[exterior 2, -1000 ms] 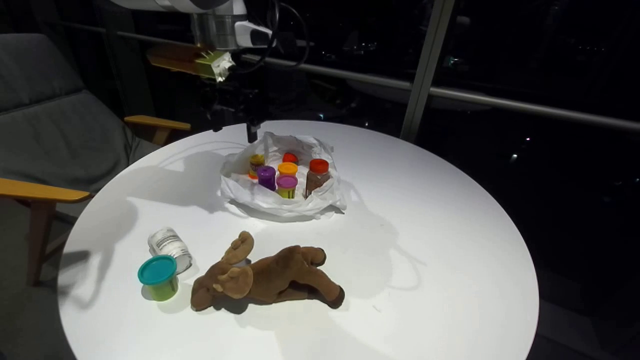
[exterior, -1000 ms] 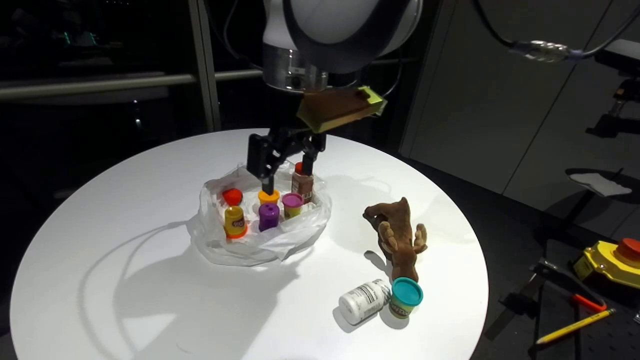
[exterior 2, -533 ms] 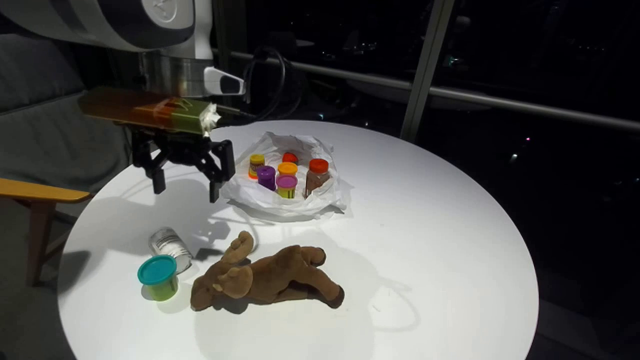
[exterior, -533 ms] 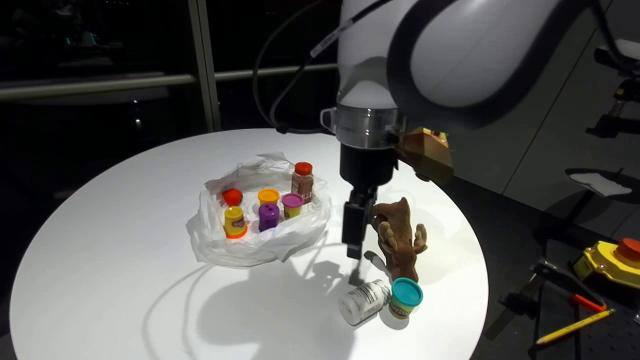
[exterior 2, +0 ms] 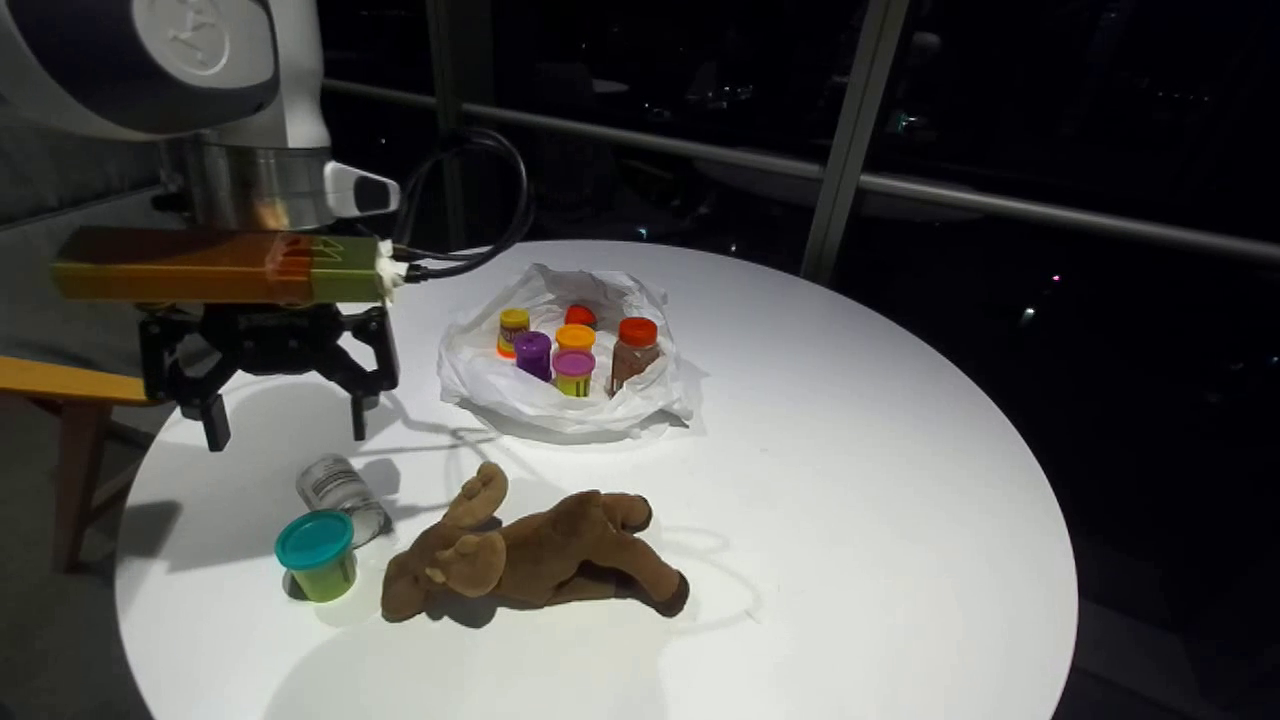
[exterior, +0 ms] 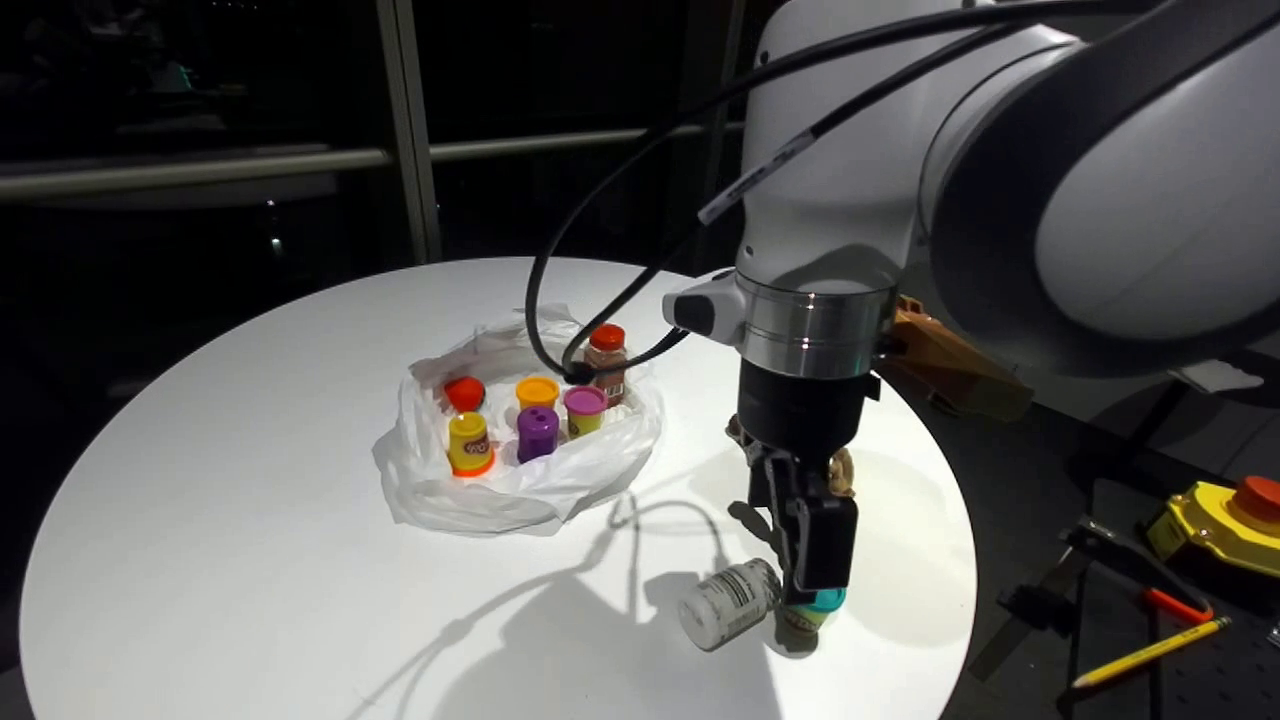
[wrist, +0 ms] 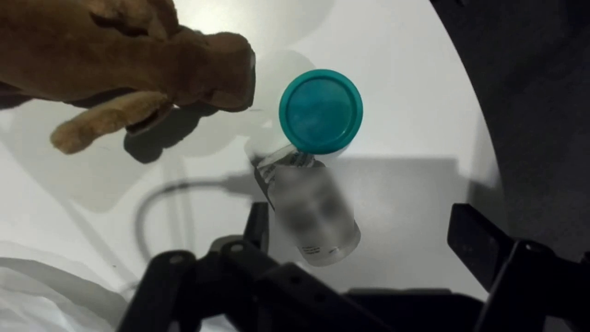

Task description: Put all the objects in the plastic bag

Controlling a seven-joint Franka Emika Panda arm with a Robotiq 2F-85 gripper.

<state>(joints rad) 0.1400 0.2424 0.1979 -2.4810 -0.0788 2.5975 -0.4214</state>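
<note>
Pincer (exterior 2: 288, 435) hangs over the white table (exterior 2: 850, 450), jaws wide apart, nr a clear bottle (exterior 2: 335, 488) lying on its side. Teal-lid tub (exterior 2: 318, 556) stands upright just beside the bottle; can't tell if they touch. Toy moose (exterior 2: 560, 550), brown, lies stretched out w/ its nose toward that tub, slightly apart. In an exterior view, tub and bottle are nr the table's left edge, moose b/w the plastic bag (exterior 2: 472, 378) and the near edge.

The bag sits w/ its mouth open upward, toward the far edge in both exterior views. I count 6 things in it: red toy (exterior: 464, 392), yellow tub (exterior: 468, 440) w/ orange foot, orange-lid tub (exterior: 537, 390), purple pot (exterior: 538, 435), pink-lid tub (exterior: 585, 408), red-cap jar (exterior 2: 636, 360) w/ brown stuff inside.

Past the left edge, a wooden chair arm (exterior 2: 75, 381); past the right edge in an exterior view, a yellow box (exterior: 1205, 530) w/ red button (exterior: 1258, 497), plus a pencil (exterior: 1150, 653).
</note>
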